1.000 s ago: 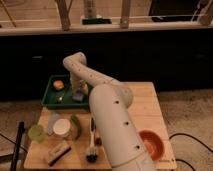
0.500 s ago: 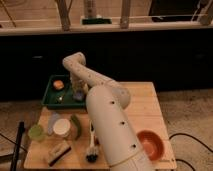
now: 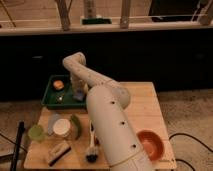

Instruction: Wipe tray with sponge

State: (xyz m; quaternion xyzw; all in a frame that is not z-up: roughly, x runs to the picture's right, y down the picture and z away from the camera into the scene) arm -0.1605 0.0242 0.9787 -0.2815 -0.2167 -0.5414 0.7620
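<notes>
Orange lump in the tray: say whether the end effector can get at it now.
Probably yes: the end effector sits low in the right part of the tray, and the orange lump lies uncovered to its left, nothing visible between them.

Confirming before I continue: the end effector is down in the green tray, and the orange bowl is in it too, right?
No. The camera view shows the end effector down in the green tray, but the orange bowl sits outside it, on the table.
</notes>
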